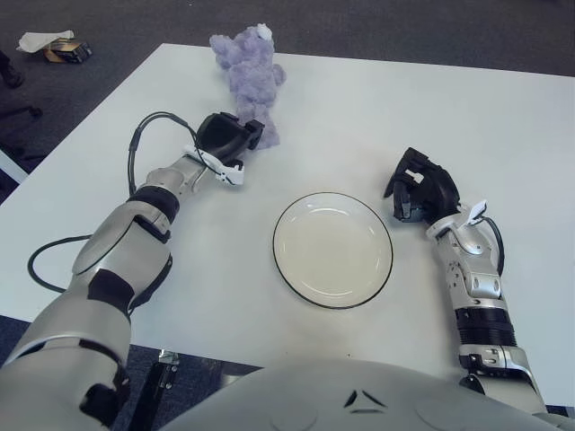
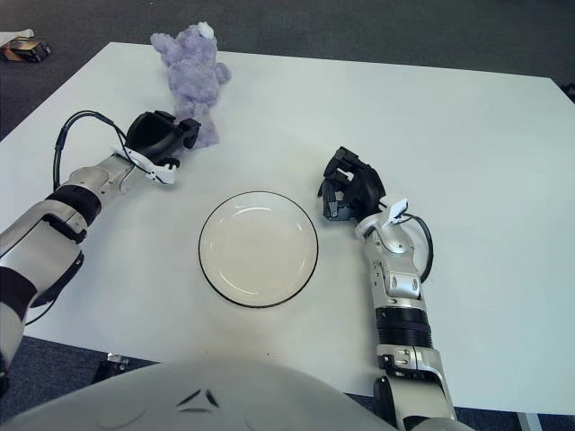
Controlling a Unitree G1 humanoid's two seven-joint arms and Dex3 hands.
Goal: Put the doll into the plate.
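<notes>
While the task is at its first stage, the white table [image 1: 377,108] carries every item. Near its front centre lies the plate [image 1: 333,250], holding nothing. The doll [image 1: 250,76], a purple plush toy, sits near the far left part of the table, well apart from the plate.

The left hand [image 1: 232,139] is at the doll's lower end, fingers curled toward it and touching its base. Whether the grip is fully clamped on the doll cannot be told from either view. The right hand [image 1: 420,187] shows just right of the plate, fingers curled and holding nothing.

Judged status: nothing is delivered yet. Remaining steps are securing the doll, lifting it, carrying it toward the plate and releasing it there.
</notes>
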